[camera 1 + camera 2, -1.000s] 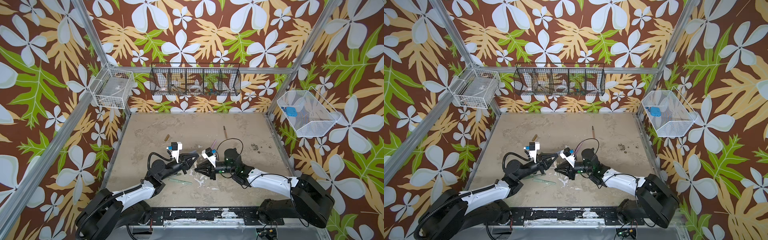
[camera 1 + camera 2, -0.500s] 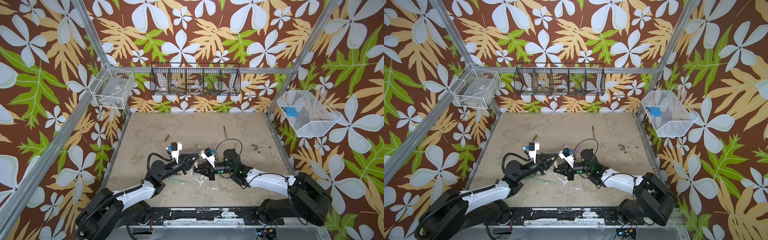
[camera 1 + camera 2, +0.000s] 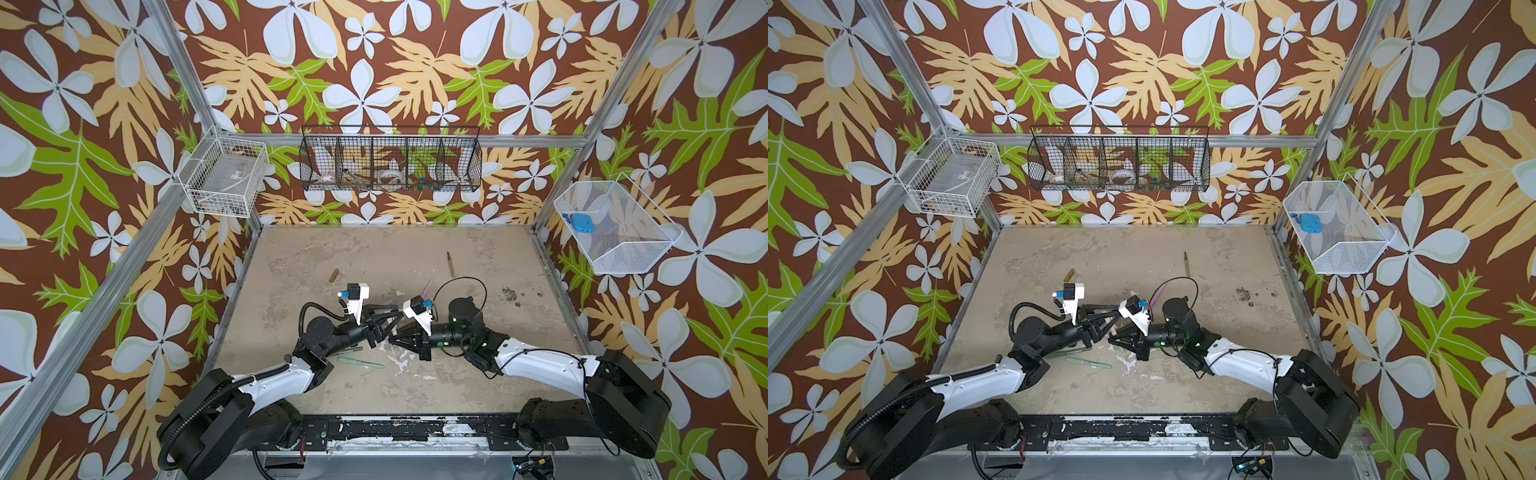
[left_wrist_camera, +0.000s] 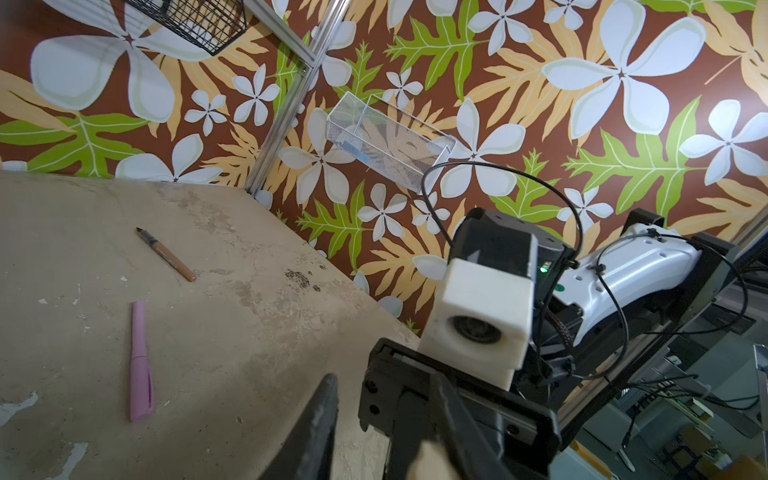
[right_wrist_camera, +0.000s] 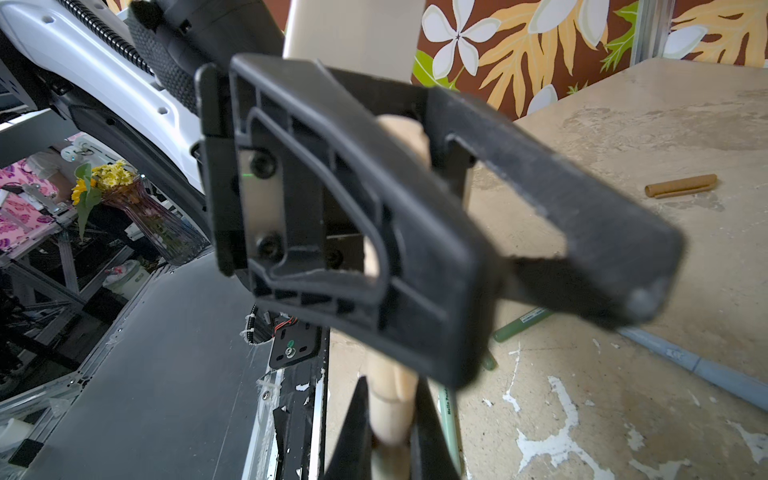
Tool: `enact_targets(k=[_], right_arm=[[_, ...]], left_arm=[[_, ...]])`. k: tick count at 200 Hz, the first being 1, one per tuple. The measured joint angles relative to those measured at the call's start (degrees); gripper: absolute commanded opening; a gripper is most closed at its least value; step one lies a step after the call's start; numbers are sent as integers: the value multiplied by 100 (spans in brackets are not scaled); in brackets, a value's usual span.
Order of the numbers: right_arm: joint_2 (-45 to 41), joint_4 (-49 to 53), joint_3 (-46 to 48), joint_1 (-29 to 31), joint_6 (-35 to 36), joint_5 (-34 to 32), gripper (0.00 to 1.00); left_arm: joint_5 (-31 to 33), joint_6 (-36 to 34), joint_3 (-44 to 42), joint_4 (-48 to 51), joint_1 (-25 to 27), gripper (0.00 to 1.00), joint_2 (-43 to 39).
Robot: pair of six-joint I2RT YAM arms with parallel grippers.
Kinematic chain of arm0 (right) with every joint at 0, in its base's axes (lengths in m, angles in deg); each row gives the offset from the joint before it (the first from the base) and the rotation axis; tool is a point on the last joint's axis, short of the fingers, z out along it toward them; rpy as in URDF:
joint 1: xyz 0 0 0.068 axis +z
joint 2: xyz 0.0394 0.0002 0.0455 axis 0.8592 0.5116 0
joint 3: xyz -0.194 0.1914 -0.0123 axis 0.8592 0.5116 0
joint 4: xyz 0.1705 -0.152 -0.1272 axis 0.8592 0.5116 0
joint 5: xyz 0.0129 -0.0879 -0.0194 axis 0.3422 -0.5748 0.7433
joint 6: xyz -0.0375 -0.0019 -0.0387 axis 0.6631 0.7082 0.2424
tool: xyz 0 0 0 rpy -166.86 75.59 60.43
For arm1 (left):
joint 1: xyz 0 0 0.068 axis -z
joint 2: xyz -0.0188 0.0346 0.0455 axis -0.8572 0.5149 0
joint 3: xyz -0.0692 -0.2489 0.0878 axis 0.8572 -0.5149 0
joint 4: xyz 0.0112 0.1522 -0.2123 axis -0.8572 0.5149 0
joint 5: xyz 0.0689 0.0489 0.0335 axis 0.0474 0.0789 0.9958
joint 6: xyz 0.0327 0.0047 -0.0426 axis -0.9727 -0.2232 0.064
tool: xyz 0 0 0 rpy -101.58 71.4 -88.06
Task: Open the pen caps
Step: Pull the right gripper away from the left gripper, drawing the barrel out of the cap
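Robot lab cell: aluminium frame, patterned walls, wire baskets.

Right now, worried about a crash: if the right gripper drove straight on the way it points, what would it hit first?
Likely the left gripper, close ahead along the beige pen that the right gripper clamps in its jaws; depth is unclear.

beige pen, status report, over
Right tool shut on beige pen. Left tool part open around its other end. Green pen lying nearby, clear of the grip.
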Motion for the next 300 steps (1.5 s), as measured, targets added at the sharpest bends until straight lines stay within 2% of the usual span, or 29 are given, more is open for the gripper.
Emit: enact_targets(k=[45,101,123,141,168,193,228,300], right_arm=[[-24,4,-17,0,-15,-11,0],[-160,-39,111,17,-44,-332,0],[-201,-96,190,103,-107,-664,0],[-317,-2,190,337,-74,-1283,0],[-557,306,166,837,55,-2677,0],[-654,446,170,970,216,-3270,0],[-645,494,155,981,376,-3351,0],[-831,374,304,925,649,-3040,0]], left_arm=[[-131,-37,11,7,0,0,-109],[20,-33,105,361,13,0,-205],[190,26,98,560,17,0,-264],[391,70,74,656,17,0,-352],[627,144,57,761,20,0,-437],[800,249,39,804,26,0,-446],[896,304,28,861,26,0,-472],[750,286,-57,841,28,0,-619]])
